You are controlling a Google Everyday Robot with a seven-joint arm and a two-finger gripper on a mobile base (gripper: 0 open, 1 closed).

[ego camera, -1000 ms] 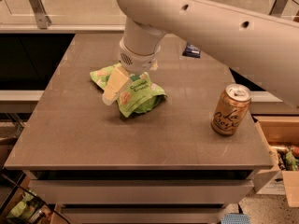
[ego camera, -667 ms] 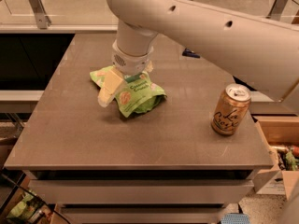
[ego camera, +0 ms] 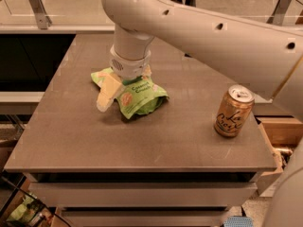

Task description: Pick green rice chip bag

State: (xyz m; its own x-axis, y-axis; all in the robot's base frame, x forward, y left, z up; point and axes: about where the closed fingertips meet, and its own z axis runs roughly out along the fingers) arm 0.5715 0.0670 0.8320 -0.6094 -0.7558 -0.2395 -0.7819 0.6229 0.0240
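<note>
Gripper [ego camera: 126, 91]: down on the bag's left part, fingers spread. The cream left finger [ego camera: 109, 91] shows; the other is mostly hidden behind the wrist.
Bag [ego camera: 142, 98]: light green, lying left of centre on the table [ego camera: 94, 145], its top edge covered by the wrist. It has dark-green markings, illegible.
Can [ego camera: 233, 111]: gold, upright, well to the right. Dark script on it, only partly readable.
Arm [ego camera: 213, 37]: white, cut off at the right.

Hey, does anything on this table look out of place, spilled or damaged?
Nothing looks spilled or damaged. The green rice chip bag lies crumpled on the table, with the gripper low over it. The gold can stands upright, well apart from the bag.
</note>
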